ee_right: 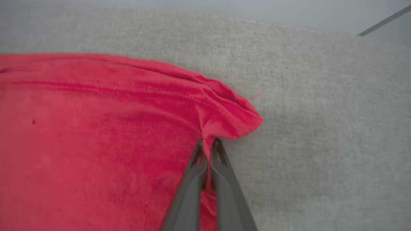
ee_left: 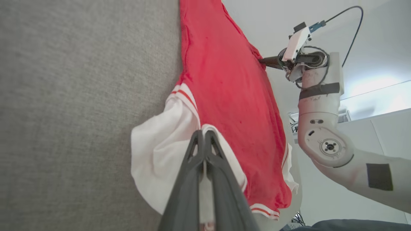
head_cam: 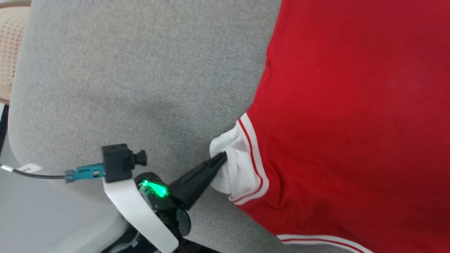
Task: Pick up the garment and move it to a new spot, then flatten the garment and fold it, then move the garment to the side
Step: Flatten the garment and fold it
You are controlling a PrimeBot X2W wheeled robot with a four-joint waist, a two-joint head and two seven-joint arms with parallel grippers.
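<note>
Our left tool [head_cam: 224, 157], lower centre, clamps the white sleeve [head_cam: 239, 168] of the red jersey T-shirt [head_cam: 351, 105]; our right tool [ee_right: 208, 141] pinches its corner on the grey fabric bench [ee_right: 321, 128].

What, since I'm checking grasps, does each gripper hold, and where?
On the red jersey T-shirt, the left gripper pinches the white sleeve; the right gripper pinches a red corner.

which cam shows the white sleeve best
The left wrist view: most of the white sleeve shows spread against the grey cushion, pinched by the left gripper. The head view shows it bunched, smaller. The right wrist view shows a red corner of the garment.
</note>
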